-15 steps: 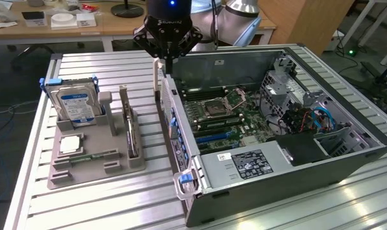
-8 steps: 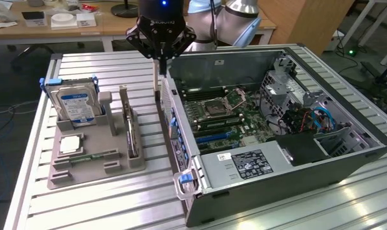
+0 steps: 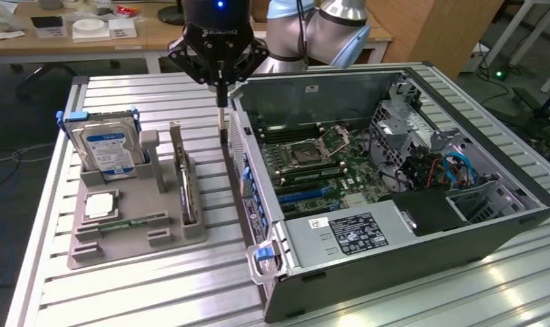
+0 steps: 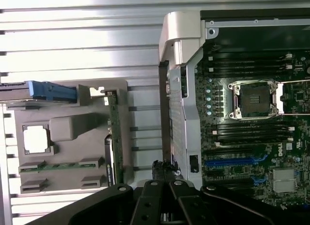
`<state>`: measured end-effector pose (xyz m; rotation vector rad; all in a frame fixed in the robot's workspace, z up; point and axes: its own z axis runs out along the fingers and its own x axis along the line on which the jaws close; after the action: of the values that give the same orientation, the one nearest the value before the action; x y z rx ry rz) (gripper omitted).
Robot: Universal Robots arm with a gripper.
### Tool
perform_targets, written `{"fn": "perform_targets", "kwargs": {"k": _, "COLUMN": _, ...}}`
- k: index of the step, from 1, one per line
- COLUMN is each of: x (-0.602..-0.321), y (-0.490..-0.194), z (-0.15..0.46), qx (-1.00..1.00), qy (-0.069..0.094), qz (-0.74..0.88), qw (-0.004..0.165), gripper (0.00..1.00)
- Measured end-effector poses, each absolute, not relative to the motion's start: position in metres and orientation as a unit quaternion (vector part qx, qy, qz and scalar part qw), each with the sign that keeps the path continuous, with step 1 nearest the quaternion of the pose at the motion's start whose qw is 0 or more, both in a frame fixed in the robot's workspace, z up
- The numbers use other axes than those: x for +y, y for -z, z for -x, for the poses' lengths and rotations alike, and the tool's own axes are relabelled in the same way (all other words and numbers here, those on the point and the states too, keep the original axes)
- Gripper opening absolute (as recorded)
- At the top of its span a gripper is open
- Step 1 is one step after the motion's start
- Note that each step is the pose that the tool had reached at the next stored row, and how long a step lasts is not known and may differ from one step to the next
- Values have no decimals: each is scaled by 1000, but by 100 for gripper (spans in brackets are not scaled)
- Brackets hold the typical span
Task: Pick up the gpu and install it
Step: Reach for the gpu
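Observation:
The gpu (image 3: 185, 185) stands on edge in a slot of the grey holder tray (image 3: 139, 238), its silver bracket end up; in the wrist view the gpu (image 4: 112, 133) shows edge-on as a thin strip. My gripper (image 3: 222, 109) hangs above the table between the tray and the open computer case (image 3: 493, 235), close to the case's side wall. Its fingers are shut together with nothing between them. It sits to the exterior view's right of the gpu and apart from it. In the wrist view the gripper (image 4: 163, 168) points at the gap beside the case wall.
A silver hard drive (image 3: 107, 150) with a blue label stands at the tray's back. A processor chip (image 3: 101, 205) and a memory stick (image 3: 127, 223) lie in the tray. Blue card slots (image 4: 231, 162) show on the motherboard (image 4: 242, 133). A cluttered desk (image 3: 75, 30) lies behind.

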<state>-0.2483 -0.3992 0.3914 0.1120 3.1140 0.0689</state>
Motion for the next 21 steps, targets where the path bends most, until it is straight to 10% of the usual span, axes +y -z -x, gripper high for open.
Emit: {"fn": "perform_targets", "kwargs": {"k": 21, "x": -399, "y": -390, "z": 280, "qx": 999, "qy": -22, "qz": -36, "qw": 12, "gripper": 10}}
